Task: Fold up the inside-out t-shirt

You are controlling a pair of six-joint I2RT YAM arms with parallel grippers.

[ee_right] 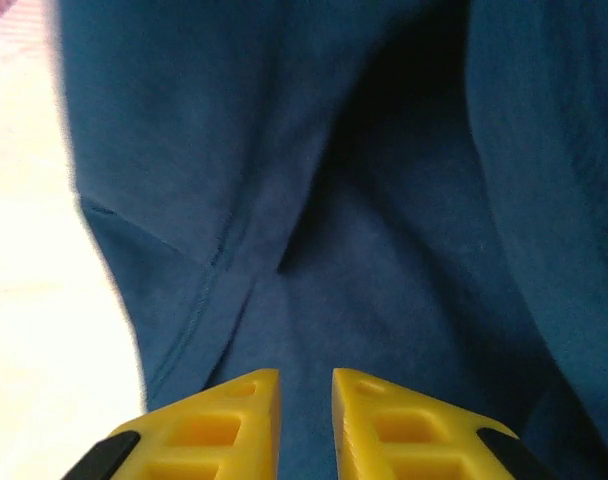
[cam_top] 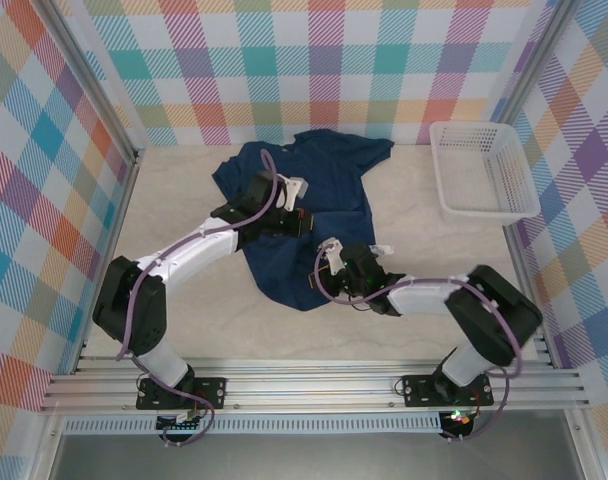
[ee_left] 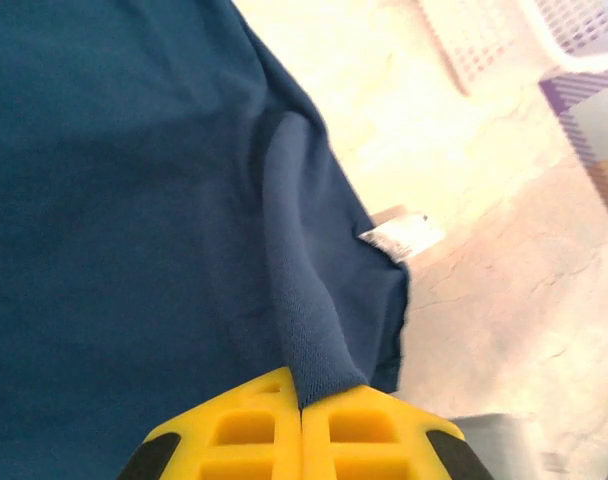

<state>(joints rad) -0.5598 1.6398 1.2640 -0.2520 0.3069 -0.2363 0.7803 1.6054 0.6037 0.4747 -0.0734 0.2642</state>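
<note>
1. The inside-out t-shirt (cam_top: 334, 175), dark navy, lies crumpled on the beige table (cam_top: 174, 190). It sits at the centre of the table and runs from near the far wall toward the near side. Its outline is irregular, with one sleeve pointing to the far right.

2. The left gripper (cam_top: 296, 222) is over the middle of the shirt, its arm reaching in from the near left. In the left wrist view its yellow fingers (ee_left: 244, 430) are pressed flat together. A raised ridge of navy cloth runs straight into the seam between them, so the gripper is clamped on a fold of the shirt.

3. A small white tag (ee_left: 399, 235) shows at the shirt's edge, to the right of that ridge, with bare table beyond it.

4. The right gripper (cam_top: 332, 262) is at the near right part of the shirt, its arm reaching in from the near right. In the right wrist view its yellow fingers (ee_right: 224, 420) stand close together with a narrow gap. Navy cloth fills the space behind the gap. Whether they pinch the fabric cannot be told.

5. A white mesh basket (cam_top: 481, 126) stands at the far right of the table, apart from the shirt.
</note>
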